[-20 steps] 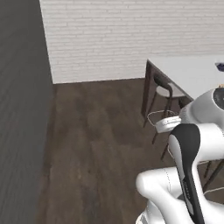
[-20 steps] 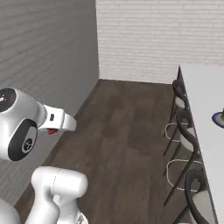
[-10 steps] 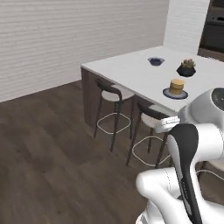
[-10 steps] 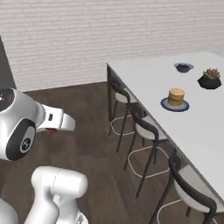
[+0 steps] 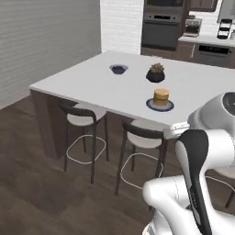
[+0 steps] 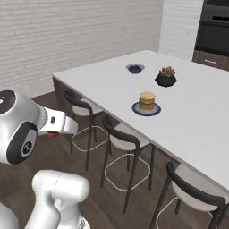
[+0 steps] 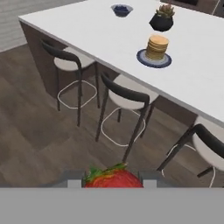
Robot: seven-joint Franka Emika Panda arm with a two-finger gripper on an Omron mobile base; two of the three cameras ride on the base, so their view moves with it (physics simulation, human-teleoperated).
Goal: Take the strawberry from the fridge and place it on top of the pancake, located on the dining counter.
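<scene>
My gripper (image 7: 112,180) is shut on the strawberry (image 7: 113,178), a red berry with green leaves wedged between the two fingertips. From the right base view the strawberry (image 6: 53,133) peeks out red under the hand, low and well left of the counter. The pancake (image 7: 157,47) is a golden stack on a dark blue plate (image 7: 144,60) on the white dining counter (image 7: 87,30), far ahead of the hand. That pancake (image 5: 161,97) (image 6: 146,100) sits near the counter's near edge. The fridge is out of view.
A bowl of blueberries (image 7: 121,8) and a dark potted plant (image 7: 162,19) stand beyond the pancake. Dark chairs (image 7: 72,63) (image 7: 127,94) (image 7: 205,144) line the counter's near side over dark wood floor. A built-in oven (image 5: 160,27) and a brick wall (image 6: 67,31) lie behind.
The base has turned, so the whole scene swung: the dining counter with the pancake now fills the middle of both base views. The gripper keeps its hold on the strawberry.
</scene>
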